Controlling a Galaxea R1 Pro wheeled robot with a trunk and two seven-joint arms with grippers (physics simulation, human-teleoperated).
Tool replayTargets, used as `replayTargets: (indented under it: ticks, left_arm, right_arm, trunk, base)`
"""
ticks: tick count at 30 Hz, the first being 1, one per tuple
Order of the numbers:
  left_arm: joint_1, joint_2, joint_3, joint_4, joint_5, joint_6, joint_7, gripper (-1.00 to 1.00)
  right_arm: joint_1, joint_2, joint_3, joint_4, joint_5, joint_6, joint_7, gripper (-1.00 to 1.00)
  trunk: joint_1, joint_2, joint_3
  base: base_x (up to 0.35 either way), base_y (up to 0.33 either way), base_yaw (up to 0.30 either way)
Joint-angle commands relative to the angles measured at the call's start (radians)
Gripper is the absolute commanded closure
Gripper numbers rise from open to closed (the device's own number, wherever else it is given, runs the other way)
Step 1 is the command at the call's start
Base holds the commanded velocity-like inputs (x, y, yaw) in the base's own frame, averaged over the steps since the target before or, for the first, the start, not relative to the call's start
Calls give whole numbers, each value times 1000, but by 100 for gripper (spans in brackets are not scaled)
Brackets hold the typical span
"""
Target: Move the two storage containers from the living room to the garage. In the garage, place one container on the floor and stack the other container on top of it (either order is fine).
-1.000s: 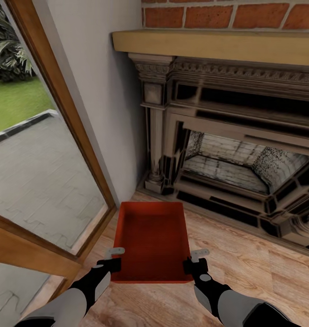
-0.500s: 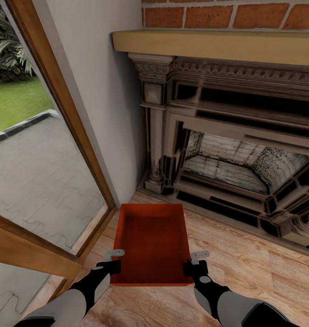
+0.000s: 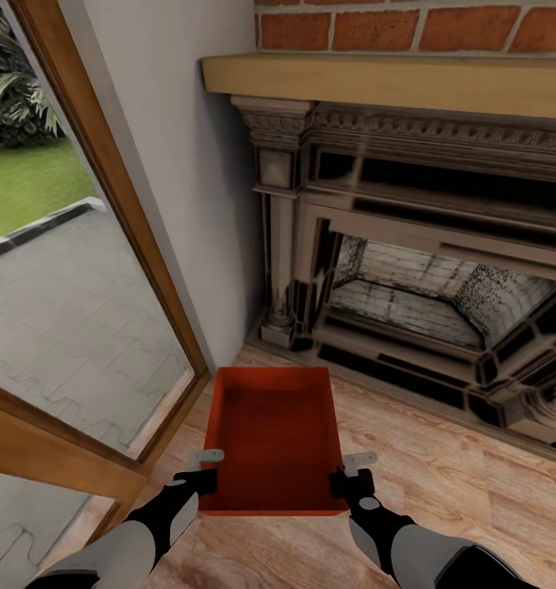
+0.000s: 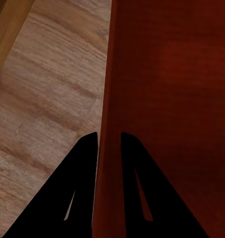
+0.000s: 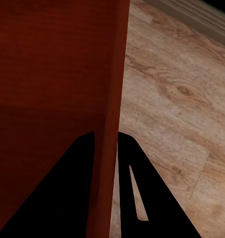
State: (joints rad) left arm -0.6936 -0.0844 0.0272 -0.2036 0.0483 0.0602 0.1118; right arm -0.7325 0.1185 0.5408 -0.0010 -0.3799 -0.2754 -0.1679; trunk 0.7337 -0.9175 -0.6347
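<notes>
One container: orange-red storage container (image 3: 271, 438) above wood plank floor (image 3: 441, 483), before fireplace (image 3: 409, 270)
Left gripper (image 4: 109, 141): jaws clamping its left wall
Right gripper (image 5: 105, 139): jaws clamping right wall

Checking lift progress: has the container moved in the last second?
Yes, slightly. The storage container has edged toward the robot: its far rim sits a touch further from the fireplace base in the head view, which is otherwise unshifted.

Even soft daylight, faint shadows, slightly blurry render.
</notes>
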Motion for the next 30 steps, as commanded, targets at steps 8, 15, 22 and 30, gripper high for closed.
replayTargets:
  ticks: [8,15,22,30]
  left_arm:
    - [0,-5,0,-3,6,6,6,100]
    - [0,-5,0,-3,5,6,6,100]
    - [0,-5,0,-3,5,6,7,100]
    - [0,-4,1,-3,5,6,7,100]
  right_arm:
    - [-1,5,-10,1,-4,0,-3,100]
    - [-1,6,-10,1,-4,0,-4,100]
    - [-1,6,-10,1,-4,0,-4,100]
    - [-1,8,-10,2,-8,-1,-4,100]
  trunk:
    - [0,-1,-1]
    - [0,-1,-1]
    - [0,-1,-1]
    - [0,-1,-1]
  base:
    - [0,0,0]
    - [0,0,0]
    - [0,0,0]
    - [0,0,0]
